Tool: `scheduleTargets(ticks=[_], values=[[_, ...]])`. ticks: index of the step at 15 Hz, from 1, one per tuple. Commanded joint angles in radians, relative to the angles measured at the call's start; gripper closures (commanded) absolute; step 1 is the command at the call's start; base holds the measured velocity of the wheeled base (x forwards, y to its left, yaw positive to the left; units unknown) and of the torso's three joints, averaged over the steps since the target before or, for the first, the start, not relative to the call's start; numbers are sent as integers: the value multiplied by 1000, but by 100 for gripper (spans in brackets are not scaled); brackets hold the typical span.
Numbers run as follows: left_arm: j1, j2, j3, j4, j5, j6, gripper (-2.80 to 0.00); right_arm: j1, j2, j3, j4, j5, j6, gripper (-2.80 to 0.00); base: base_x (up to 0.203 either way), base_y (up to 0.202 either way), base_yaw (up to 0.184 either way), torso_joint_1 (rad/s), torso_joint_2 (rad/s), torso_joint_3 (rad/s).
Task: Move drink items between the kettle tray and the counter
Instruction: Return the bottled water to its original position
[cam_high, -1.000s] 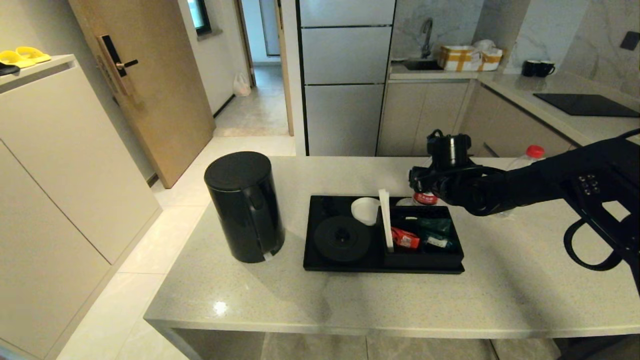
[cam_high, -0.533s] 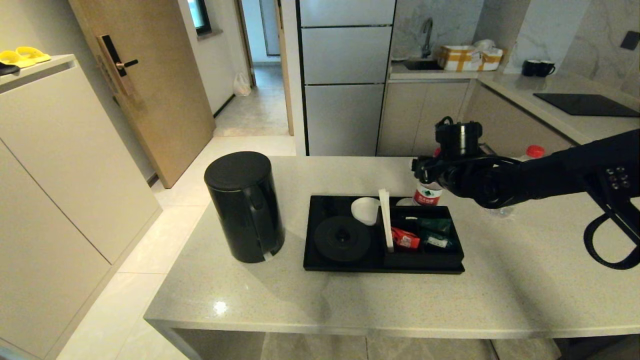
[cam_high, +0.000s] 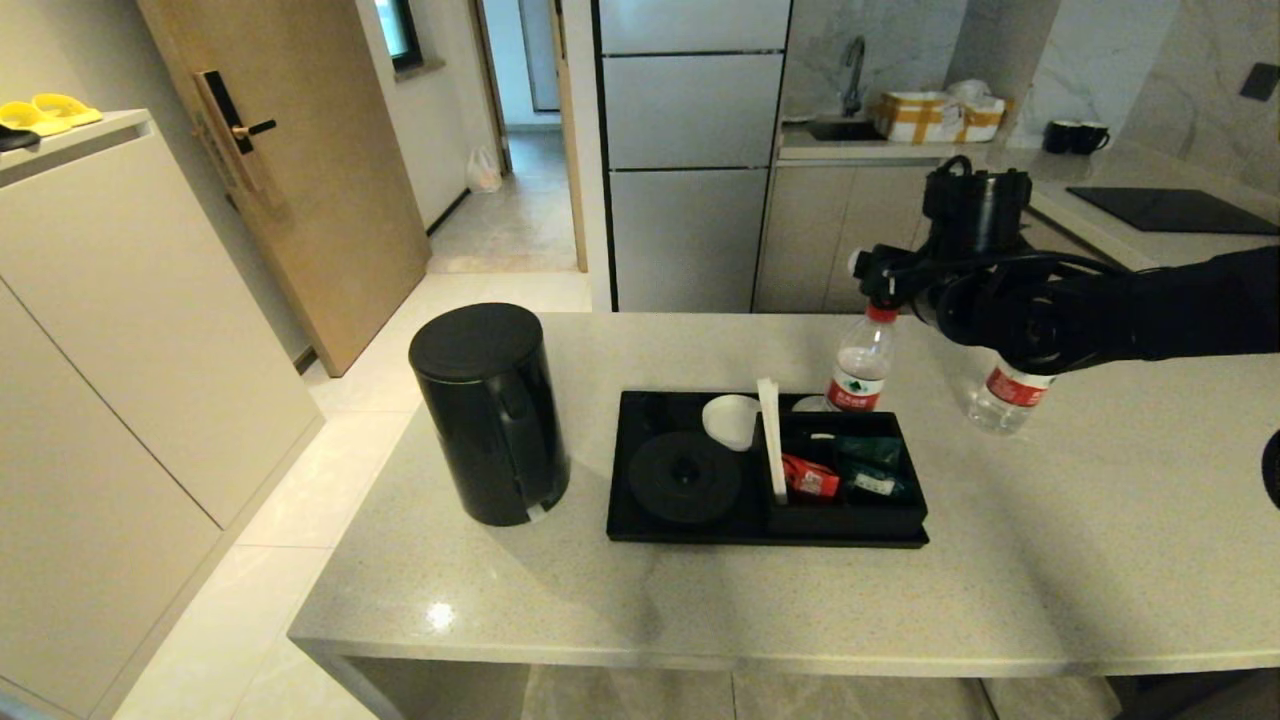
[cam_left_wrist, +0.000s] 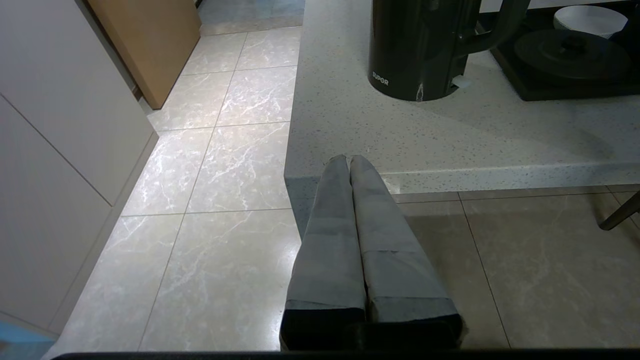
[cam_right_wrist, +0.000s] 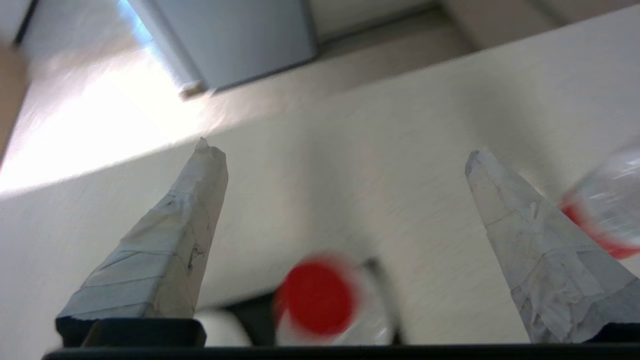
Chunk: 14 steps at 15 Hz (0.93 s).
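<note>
Near bottle (cam_high: 858, 370): stood upright at the far edge of the kettle tray (cam_high: 640, 524), just behind its boxed compartment (cam_high: 846, 516); red cap showed between the spread fingers in the right wrist view.
Second bottle (cam_high: 1000, 397): upright on the counter (cam_high: 700, 600), right of the tray, partly behind the right arm.
Kettle (cam_high: 490, 412): on the counter left of the tray, off its round base (cam_high: 686, 476).
Right gripper (cam_right_wrist: 340, 165): raised above the near bottle, jaws spread wide, holding nothing.
Left gripper (cam_left_wrist: 348, 165): parked low by the counter's near edge, fingers pressed together, empty.
Compartment: red and green sachets (cam_high: 835, 472) inside.
</note>
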Motion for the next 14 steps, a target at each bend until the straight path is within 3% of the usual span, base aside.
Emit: scheduleTargets(ticks=[1, 4, 7, 14], values=[[0, 0, 0, 0, 0, 0, 0, -38, 0, -52, 36, -23, 0, -280, 0, 0, 0, 0, 0, 0], [0, 0, 0, 0, 0, 0, 0, -83, 18, -144, 232, -60, 1, -280, 0, 0, 0, 0, 0, 0], [0, 0, 2, 0, 0, 0, 0, -114, 78, -268, 450, -180, 3, -280, 0, 0, 0, 0, 0, 0], [0, 0, 0, 0, 0, 0, 0, -151, 159, -343, 589, -194, 2, -280, 0, 0, 0, 0, 0, 0]])
